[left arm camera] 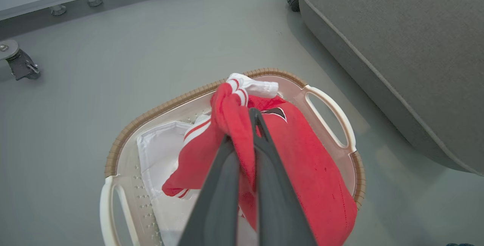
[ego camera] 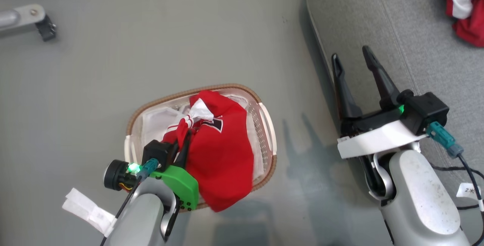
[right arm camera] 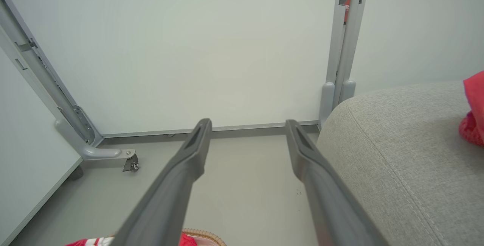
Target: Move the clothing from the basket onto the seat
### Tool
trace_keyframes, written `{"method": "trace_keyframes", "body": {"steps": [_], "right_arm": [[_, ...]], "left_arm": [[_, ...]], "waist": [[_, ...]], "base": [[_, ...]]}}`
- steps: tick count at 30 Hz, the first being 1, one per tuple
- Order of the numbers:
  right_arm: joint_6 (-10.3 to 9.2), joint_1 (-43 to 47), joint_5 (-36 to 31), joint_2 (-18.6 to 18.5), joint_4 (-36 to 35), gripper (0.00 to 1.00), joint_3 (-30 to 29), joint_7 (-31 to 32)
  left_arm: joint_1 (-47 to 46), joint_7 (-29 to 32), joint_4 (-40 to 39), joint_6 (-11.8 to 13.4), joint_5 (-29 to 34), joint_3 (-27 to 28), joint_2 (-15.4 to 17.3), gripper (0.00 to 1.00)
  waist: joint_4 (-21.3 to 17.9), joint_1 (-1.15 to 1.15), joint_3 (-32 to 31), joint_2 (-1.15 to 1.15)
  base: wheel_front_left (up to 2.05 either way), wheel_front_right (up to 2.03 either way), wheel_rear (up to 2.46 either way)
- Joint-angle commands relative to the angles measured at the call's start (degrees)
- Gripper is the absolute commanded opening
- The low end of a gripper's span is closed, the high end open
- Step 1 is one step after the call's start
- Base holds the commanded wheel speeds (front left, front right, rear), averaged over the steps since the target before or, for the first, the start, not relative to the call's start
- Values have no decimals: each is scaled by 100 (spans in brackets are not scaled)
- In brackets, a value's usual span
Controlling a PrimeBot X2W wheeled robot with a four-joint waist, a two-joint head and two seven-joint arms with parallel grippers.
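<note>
One red garment (ego camera: 223,151) bunched in basket (ego camera: 227,86), left jaws pinching it

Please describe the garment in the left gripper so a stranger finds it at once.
Left of the grey couch stands a white basket. The red garment draped over it, unlike the red heap on the couch, shows a black-and-white numeral.

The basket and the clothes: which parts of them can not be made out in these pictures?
Number on the red garment: head view, folds hide most of it.
Near rim of the basket: head view, covered by the left gripper and the garment.
Clothes on the couch: head view, cut off by the right edge.
Anything under the garment: hidden by it.
</note>
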Motion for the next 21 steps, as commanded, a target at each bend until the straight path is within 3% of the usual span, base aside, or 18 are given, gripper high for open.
{"method": "trace_keyframes", "body": {"steps": [1, 21], "right_arm": [[-8, 141, -35, -30, 42, 100, -4, -27], [-8, 848, -28, -28, 298, 100, 147, -27]], "left_arm": [[142, -20, -137, -24, 34, 80, 8, 0], [694, -20, -1795, -90, 125, 806, -25, 0]], "waist": [[361, 0, -495, 0], [657, 0, -1601, 0]], "base": [[0, 0, 0], [0, 0, 0]]}}
